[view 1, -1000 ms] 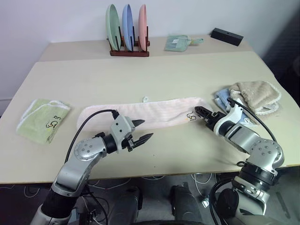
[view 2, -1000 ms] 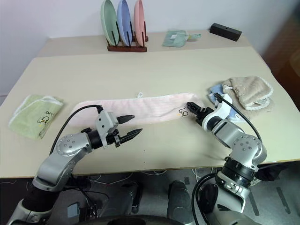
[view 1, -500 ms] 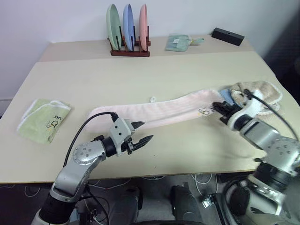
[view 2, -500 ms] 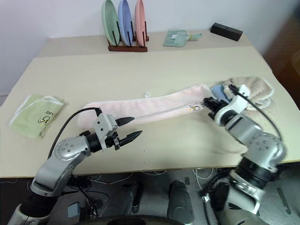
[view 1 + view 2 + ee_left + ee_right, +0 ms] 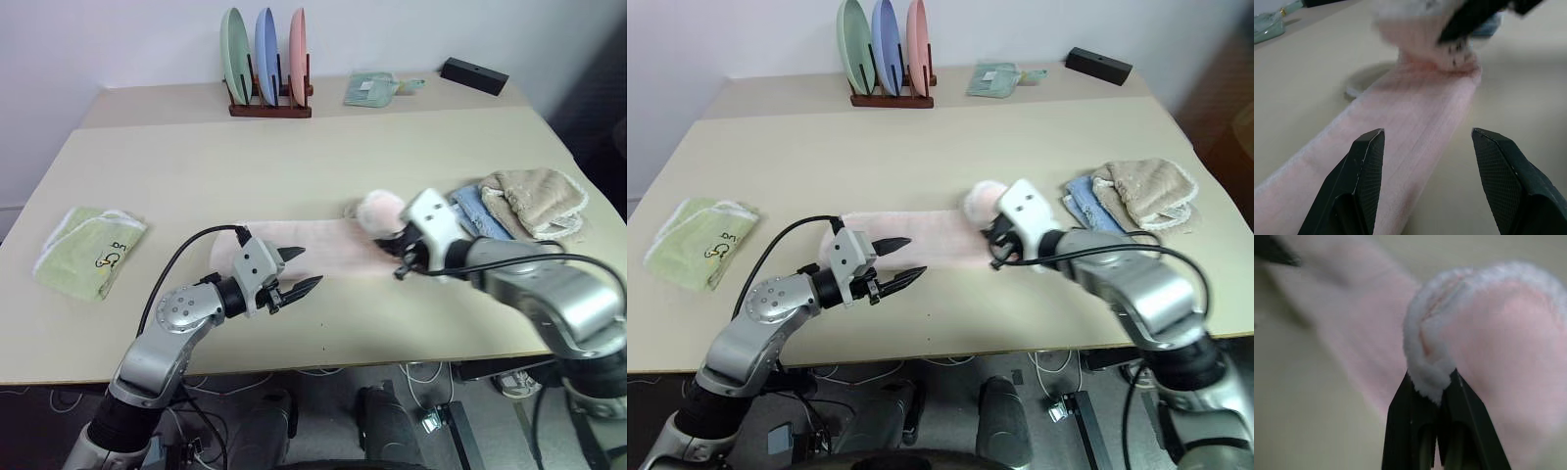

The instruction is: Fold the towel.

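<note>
Two grippers work mid-table: the right gripper (image 5: 1432,396) is clamped on the pink towel's (image 5: 323,247) white-trimmed end, lifted and curled back over the strip. The left gripper (image 5: 302,269) hangs spread over the towel, holding nothing. The green towel's (image 5: 90,247) logo is too small to read.

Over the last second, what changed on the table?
The right claw closed on the towel's logo end, lifted it and carried it leftward over the strip, starting the fold. The left claw stayed open near the towel's other end. The green towel, the beige and blue cloths and the plate rack kept their places.
</note>
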You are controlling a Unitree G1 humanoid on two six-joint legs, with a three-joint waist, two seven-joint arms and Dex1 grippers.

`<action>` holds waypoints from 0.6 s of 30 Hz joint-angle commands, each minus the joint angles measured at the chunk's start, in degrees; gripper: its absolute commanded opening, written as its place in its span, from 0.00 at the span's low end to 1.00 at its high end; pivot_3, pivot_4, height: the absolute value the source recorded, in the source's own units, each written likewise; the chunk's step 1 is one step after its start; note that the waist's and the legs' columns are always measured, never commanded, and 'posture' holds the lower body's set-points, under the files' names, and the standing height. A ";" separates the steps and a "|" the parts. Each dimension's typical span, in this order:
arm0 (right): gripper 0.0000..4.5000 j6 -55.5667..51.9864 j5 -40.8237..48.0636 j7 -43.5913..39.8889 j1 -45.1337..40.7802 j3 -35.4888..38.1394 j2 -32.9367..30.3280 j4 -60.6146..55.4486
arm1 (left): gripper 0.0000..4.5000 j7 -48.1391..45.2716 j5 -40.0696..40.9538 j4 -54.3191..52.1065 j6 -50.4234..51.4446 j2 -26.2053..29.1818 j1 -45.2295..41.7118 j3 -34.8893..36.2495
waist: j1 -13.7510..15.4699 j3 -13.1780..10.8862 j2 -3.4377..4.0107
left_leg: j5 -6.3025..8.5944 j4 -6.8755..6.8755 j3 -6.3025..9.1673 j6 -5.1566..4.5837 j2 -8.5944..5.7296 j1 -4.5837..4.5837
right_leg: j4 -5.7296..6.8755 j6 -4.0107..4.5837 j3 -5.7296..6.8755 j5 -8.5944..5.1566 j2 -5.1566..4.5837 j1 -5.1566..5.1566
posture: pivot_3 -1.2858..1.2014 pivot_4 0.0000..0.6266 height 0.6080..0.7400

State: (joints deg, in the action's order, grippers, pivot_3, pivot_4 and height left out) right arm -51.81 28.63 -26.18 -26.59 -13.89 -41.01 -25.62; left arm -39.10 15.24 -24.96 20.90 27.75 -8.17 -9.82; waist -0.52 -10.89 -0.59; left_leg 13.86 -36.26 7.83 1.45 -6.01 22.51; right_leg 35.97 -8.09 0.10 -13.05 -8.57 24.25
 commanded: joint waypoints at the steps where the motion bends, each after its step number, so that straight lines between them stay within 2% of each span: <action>1: 0.01 3.79 -6.44 -0.48 -1.89 -5.09 2.54 2.81 | 0.64 1.27 0.40 -3.52 0.66 0.18 1.54 1.36 | 0.02 0.00 0.00 | 0.00 0.00 0.07 0.00 -0.01 0.00 | 0.00 0.00 0.00 0.00 0.00 0.00 | 0.52 0.24 0.98; 5: 0.01 4.93 -9.45 -1.15 -2.15 -6.08 5.10 5.12 | 0.64 1.89 0.53 -4.99 1.39 0.83 3.08 2.18 | 0.03 0.00 0.00 | 0.00 0.01 0.13 0.00 -0.03 0.01 | 0.00 0.01 0.00 0.00 0.00 0.02 | 0.52 0.24 0.98; 6: 0.07 5.20 -9.63 -1.97 -1.90 -5.99 5.26 5.33 | 0.64 2.08 0.53 -5.25 1.62 0.93 3.32 2.34 | 0.06 0.00 0.00 | 0.00 0.02 0.13 0.00 -0.03 0.00 | 0.00 0.01 0.00 0.00 0.00 0.02 | 0.52 0.24 0.98; 8: 0.20 5.20 -9.76 -3.30 -1.36 -5.44 5.42 5.20 | 0.64 2.35 0.61 -5.59 1.96 1.05 3.56 2.57 | 0.04 0.00 0.00 | 0.00 0.02 0.15 0.01 -0.03 0.00 | 0.00 0.01 0.00 0.00 0.01 0.02 | 0.52 0.24 0.98; 10: 0.40 6.63 -9.05 -5.25 -0.40 -3.77 5.03 3.50 | 0.64 2.54 0.71 -5.77 2.31 1.08 3.76 2.90 | 0.04 0.00 0.00 | 0.00 0.02 0.14 0.01 -0.03 0.00 | 0.00 0.01 0.00 0.00 0.01 0.02 | 0.52 0.24 0.98; 14: 0.84 10.36 -7.07 -9.49 2.08 1.26 3.39 -0.58 | 0.64 2.85 0.95 -5.59 2.71 1.13 3.90 3.80 | 0.15 0.00 0.00 | 0.00 0.03 0.14 0.00 -0.03 0.01 | 0.00 0.00 0.00 0.00 0.01 0.02 | 0.52 0.24 0.98; 18: 0.84 10.85 -1.88 -11.60 3.53 10.84 3.46 -0.87 | 0.64 3.83 2.37 -4.18 3.24 0.93 3.72 7.28 | 0.17 -0.01 -0.02 | 0.00 0.02 0.13 0.00 -0.03 0.01 | 0.00 0.00 0.00 0.00 0.01 0.01 | 0.52 0.24 0.98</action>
State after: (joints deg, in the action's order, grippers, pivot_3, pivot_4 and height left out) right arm -41.70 24.36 -37.56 -22.48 -7.41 -37.80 -25.11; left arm -35.88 16.37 -28.12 24.35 28.60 -4.25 -4.93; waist -0.36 -10.90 -0.60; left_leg 13.86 -36.24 7.96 1.45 -6.04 22.49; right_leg 35.98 -8.09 0.10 -13.05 -8.56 24.26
